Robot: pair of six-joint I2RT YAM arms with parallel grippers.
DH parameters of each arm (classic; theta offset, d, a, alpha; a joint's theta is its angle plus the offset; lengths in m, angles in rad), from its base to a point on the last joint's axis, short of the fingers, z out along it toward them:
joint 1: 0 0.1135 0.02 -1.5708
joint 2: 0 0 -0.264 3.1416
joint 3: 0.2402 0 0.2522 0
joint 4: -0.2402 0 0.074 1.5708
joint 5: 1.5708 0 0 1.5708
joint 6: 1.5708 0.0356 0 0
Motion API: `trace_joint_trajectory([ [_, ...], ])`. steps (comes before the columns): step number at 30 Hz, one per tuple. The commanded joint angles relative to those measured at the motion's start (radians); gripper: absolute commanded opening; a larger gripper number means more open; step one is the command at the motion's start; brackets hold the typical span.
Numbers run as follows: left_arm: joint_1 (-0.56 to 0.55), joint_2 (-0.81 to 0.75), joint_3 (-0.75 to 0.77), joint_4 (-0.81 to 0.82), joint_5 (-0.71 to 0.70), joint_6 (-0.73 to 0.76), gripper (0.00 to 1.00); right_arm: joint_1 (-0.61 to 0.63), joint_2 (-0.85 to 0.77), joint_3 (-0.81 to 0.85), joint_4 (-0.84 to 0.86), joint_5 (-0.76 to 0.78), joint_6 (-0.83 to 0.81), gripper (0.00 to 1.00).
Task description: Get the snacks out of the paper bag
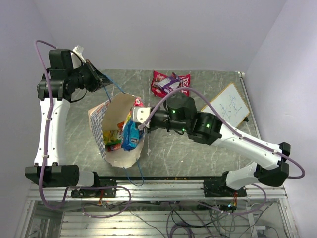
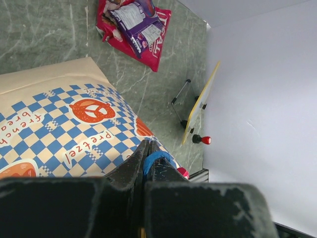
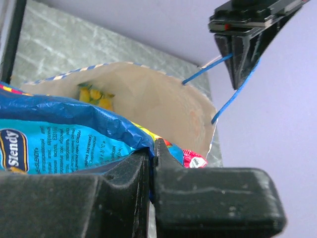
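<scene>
Currently right gripper (image 1: pixel 142 120) pinches the blue pouch (image 1: pixel 132 135) by its top edge at the paper bag (image 1: pixel 118 108) mouth, left of centre in top view. Pouch looks light, crinkly and slick, so hold near the seam. Left gripper (image 1: pixel 95 76), upper left, pinches the blue cord handle (image 2: pixel 158 156).

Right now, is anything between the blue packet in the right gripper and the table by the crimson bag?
Yes. The right gripper holds the blue packet at the open mouth of the paper bag; the bag's rim and a red packet lie toward the crimson bag.
</scene>
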Motion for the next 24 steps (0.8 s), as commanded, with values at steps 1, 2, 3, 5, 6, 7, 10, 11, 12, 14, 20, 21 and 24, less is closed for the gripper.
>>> trace_joint_trajectory([
  [1, 0.01, -0.023, -0.013, 0.061, 0.027, -0.031, 0.07, -0.022, 0.047, -0.091, 0.385, 0.055, 0.026, 0.0],
  [2, 0.01, -0.026, -0.015, 0.062, 0.027, -0.034, 0.07, -0.03, 0.083, -0.087, 0.408, 0.037, 0.044, 0.0],
  [3, 0.01, -0.03, -0.017, 0.063, 0.03, -0.037, 0.07, -0.04, 0.113, -0.078, 0.429, 0.014, 0.069, 0.0],
  [5, 0.01, -0.031, -0.013, 0.05, 0.03, -0.033, 0.07, -0.05, 0.161, -0.057, 0.459, -0.032, 0.106, 0.0],
  [6, 0.01, -0.03, -0.007, 0.041, 0.029, -0.03, 0.07, -0.05, 0.18, -0.041, 0.457, -0.058, 0.115, 0.0],
  [7, 0.01, -0.028, -0.001, 0.032, 0.028, -0.024, 0.07, -0.052, 0.194, -0.03, 0.454, -0.081, 0.128, 0.0],
  [10, 0.01, -0.025, 0.015, 0.019, 0.023, -0.011, 0.07, -0.054, 0.221, -0.017, 0.43, -0.14, 0.15, 0.0],
  [11, 0.01, -0.023, 0.02, 0.017, 0.021, -0.011, 0.07, -0.055, 0.225, -0.006, 0.412, -0.148, 0.153, 0.0],
  [12, 0.01, -0.02, 0.022, 0.017, 0.022, -0.01, 0.07, -0.054, 0.226, 0.013, 0.394, -0.156, 0.165, 0.0],
  [14, 0.01, -0.013, 0.029, 0.018, 0.025, -0.01, 0.07, -0.054, 0.216, 0.057, 0.345, -0.189, 0.191, 0.0],
  [20, 0.01, 0.001, 0.029, 0.03, 0.023, -0.003, 0.07, -0.054, 0.163, 0.219, 0.19, -0.253, 0.316, 0.0],
  [21, 0.011, 0.003, 0.025, 0.034, 0.024, -0.002, 0.07, -0.053, 0.152, 0.235, 0.184, -0.261, 0.345, 0.0],
  [24, 0.01, 0.006, 0.015, 0.037, 0.021, 0.004, 0.07, -0.054, 0.111, 0.272, 0.191, -0.249, 0.407, 0.0],
])
